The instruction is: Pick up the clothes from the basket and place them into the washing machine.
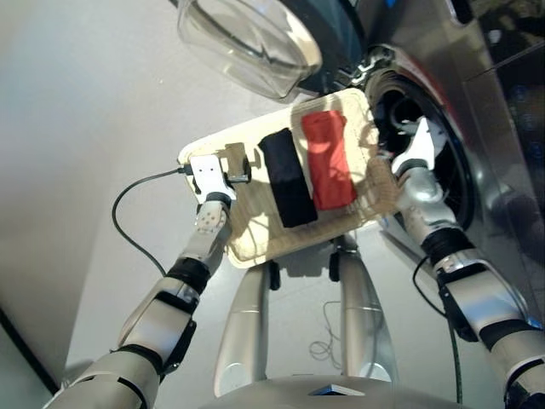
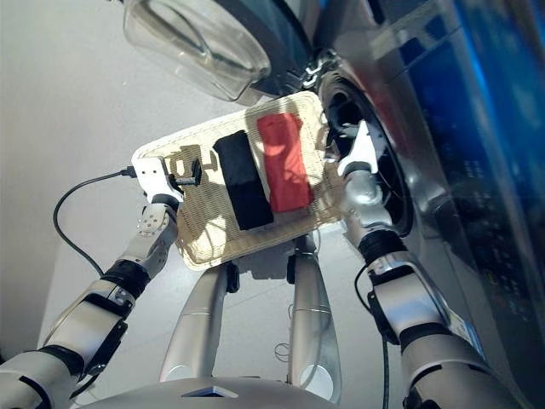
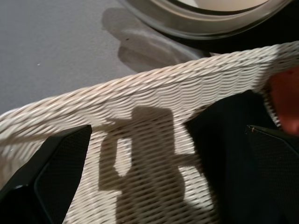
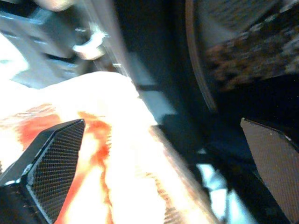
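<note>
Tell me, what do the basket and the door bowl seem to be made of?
The basket looks like woven wicker or a similar fibre, cream and matte: plaited strands show. The door bowl looks like clear glass or plastic, glossy, since the floor shows through it.

One woven basket (image 1: 247,243) holds two folded cloths: one black cloth (image 1: 288,177) and one red cloth (image 1: 329,158); one washing machine (image 1: 498,111).

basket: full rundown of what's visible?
The basket is a shallow rectangular tray of cream woven wicker with a low rim, raised off the floor on a stand, next to the washing machine opening. Two folded cloths lie side by side in it: a black cloth and a red cloth; no navy piece shows. The left claw, open, hangs over its bare part; the right claw, open, is at its drum-side rim.
</note>
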Controlling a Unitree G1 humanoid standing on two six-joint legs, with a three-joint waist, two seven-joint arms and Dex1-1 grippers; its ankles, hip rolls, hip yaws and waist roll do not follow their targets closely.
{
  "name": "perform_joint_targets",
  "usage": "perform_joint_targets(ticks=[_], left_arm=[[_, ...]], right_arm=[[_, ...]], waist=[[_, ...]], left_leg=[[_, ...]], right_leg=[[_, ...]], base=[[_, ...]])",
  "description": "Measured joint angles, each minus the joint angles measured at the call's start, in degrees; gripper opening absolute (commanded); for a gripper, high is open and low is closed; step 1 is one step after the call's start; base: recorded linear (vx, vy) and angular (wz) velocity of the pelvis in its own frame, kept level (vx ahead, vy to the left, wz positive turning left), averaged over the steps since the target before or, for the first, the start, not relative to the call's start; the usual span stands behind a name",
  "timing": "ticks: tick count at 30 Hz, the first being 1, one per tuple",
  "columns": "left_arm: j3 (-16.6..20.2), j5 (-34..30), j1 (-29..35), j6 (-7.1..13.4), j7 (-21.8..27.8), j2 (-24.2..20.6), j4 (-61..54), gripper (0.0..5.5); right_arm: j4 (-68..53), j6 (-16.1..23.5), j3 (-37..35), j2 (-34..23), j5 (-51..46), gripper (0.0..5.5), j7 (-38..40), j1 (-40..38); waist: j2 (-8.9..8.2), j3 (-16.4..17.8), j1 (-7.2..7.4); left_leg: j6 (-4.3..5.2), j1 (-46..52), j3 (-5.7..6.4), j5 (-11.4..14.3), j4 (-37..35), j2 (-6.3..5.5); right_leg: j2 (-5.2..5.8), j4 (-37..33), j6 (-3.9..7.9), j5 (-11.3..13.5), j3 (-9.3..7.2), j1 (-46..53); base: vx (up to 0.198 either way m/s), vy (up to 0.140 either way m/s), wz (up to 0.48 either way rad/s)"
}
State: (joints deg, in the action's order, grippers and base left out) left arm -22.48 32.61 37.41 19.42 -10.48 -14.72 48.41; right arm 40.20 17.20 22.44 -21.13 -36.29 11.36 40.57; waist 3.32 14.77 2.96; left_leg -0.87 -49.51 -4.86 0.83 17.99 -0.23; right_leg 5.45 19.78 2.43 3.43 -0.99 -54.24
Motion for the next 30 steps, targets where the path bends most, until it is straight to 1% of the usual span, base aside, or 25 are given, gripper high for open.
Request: perform_joint_targets(ticks=[3,4,6,7,9,10,12,14,16,23,25,28,30], left_arm=[[-0.22,0.0,1.48,-0.68,-0.06,0.89,1.78,5.5],[-0.17,-0.01,1.68,-0.85,-0.16,0.91,2.57,5.5],[0.43,-0.04,2.37,-1.17,-0.67,1.8,4.92,5.5],[0.56,-0.06,2.46,-1.59,-1.19,2.63,6.09,5.5],[0.74,-0.3,2.86,-2.37,-1.39,3.44,8.18,5.5],[0.84,-0.74,2.93,-2.72,-1.79,3.6,8.94,5.5],[0.99,-1.02,3.31,-3.32,-2.04,3.86,9.78,5.5],[2.68,-0.95,4.12,-3.79,-2.64,4.4,11.87,5.5],[3.66,-0.87,4.41,-3.83,-3.12,4.45,12.19,5.5],[6.2,0.26,6.58,-4.12,-3.78,4.18,14.03,5.5],[7.1,0.47,7.09,-4.35,-3.84,4.18,14.08,5.5],[7.21,0.58,7.72,-4.48,-4.23,3.83,14.19,5.5],[7.32,0.68,7.85,-4.49,-4.24,3.53,14.19,5.5]], right_arm=[[-5.2,0.95,3.2,0.56,0.03,5.5,-1.34,-1.89],[-6.93,1.05,4.31,0.9,0.11,5.5,-1.89,-2.03],[-9.89,1.65,5.46,1.72,0.19,5.5,-2.26,-2.57],[-11.08,2.11,6.38,2.35,0.52,5.5,-2.29,-2.7],[-12.46,2.13,7.42,3.41,0.73,5.5,-2.58,-2.71],[-13.16,2.14,7.56,3.87,0.74,5.5,-2.6,-2.76],[-14.23,2.16,8.1,4.18,0.83,5.5,-2.62,-2.86],[-14.99,2.16,8.73,4.19,0.76,5.5,-2.62,-2.98],[-16.92,2.3,9.33,4.17,0.57,5.5,-2.68,-3.47],[-21.07,3.24,11.71,4.31,-0.04,5.5,-2.96,-3.64],[-21.65,3.26,11.72,4.3,-0.05,5.5,-3.05,-3.62],[-21.93,3.27,11.71,4.28,-0.09,5.5,-3.07,-3.58],[-21.95,3.27,11.78,4.21,-0.09,5.5,-3.2,-3.61]], waist=[[-0.07,0.03,0.16],[-0.26,0.02,0.17],[-0.33,0.06,0.43],[-0.4,0.04,0.78],[-0.49,0.03,1.23],[-0.53,0.03,1.52],[-0.64,0.1,1.59],[-1.05,0.34,1.71],[-1.22,0.39,1.9],[-1.46,0.28,3.35],[-1.62,0.19,3.44],[-2.02,-0.03,3.43],[-2.29,-0.15,3.55]], left_leg=[[0.02,-0.02,-0.69,0.05,-0.03,0.05],[0.05,-0.02,-1.21,0.07,-0.08,0.21],[0.05,-0.32,-1.73,0.09,-0.06,0.32],[0.06,-0.83,-1.89,0.09,0.1,0.58],[0.07,-2.14,-1.99,0.1,0.46,0.67],[0.16,-2.88,-1.99,0.16,0.81,0.83],[0.31,-4.16,-2.01,0.31,1.36,1.06],[0.43,-4.52,-2.26,0.46,1.55,1.25],[0.52,-5.01,-2.25,0.67,1.76,1.35],[0.66,-7.8,-2.3,1.56,3.8,2.08],[0.7,-8.82,-2.32,1.82,4.52,2.27],[0.74,-10.47,-2.31,2.57,6.25,2.63],[0.68,-10.83,-2.52,2.7,6.56,2.63]], right_leg=[[-0.44,-0.44,0.0,0.46,0.79,-0.24],[-0.71,-1.01,-0.01,0.92,1.23,-0.25],[-0.89,-1.27,0.01,1.26,1.75,-0.73],[-1.01,-1.42,0.04,1.27,1.94,-1.18],[-1.29,-1.73,0.15,1.55,2.01,-2.18],[-1.42,-1.78,0.0,1.76,2.03,-2.81],[-1.73,-1.83,-0.25,2.23,2.2,-3.89],[-2.0,-1.82,-0.34,2.48,2.56,-4.39],[-2.2,-1.81,-0.4,2.56,2.86,-4.93],[-2.85,-1.75,-0.54,2.8,2.93,-6.91],[-3.03,-1.54,-0.58,2.88,2.99,-7.78],[-3.45,-0.91,-0.58,2.95,3.24,-9.12],[-3.48,-0.7,-0.55,2.93,3.52,-9.56]], base=[[0.004,-0.001,-0.063],[0.02,-0.006,-0.2],[0.013,-0.01,-0.098],[0.0,0.0,0.0],[0.0,0.0,0.0],[0.0,0.0,0.0],[0.0,0.0,0.0],[0.0,0.0,0.0],[0.0,0.0,0.0],[0.0,0.0,0.0],[0.0,0.0,0.0],[0.0,0.0,0.0],[0.0,0.0,0.0]])
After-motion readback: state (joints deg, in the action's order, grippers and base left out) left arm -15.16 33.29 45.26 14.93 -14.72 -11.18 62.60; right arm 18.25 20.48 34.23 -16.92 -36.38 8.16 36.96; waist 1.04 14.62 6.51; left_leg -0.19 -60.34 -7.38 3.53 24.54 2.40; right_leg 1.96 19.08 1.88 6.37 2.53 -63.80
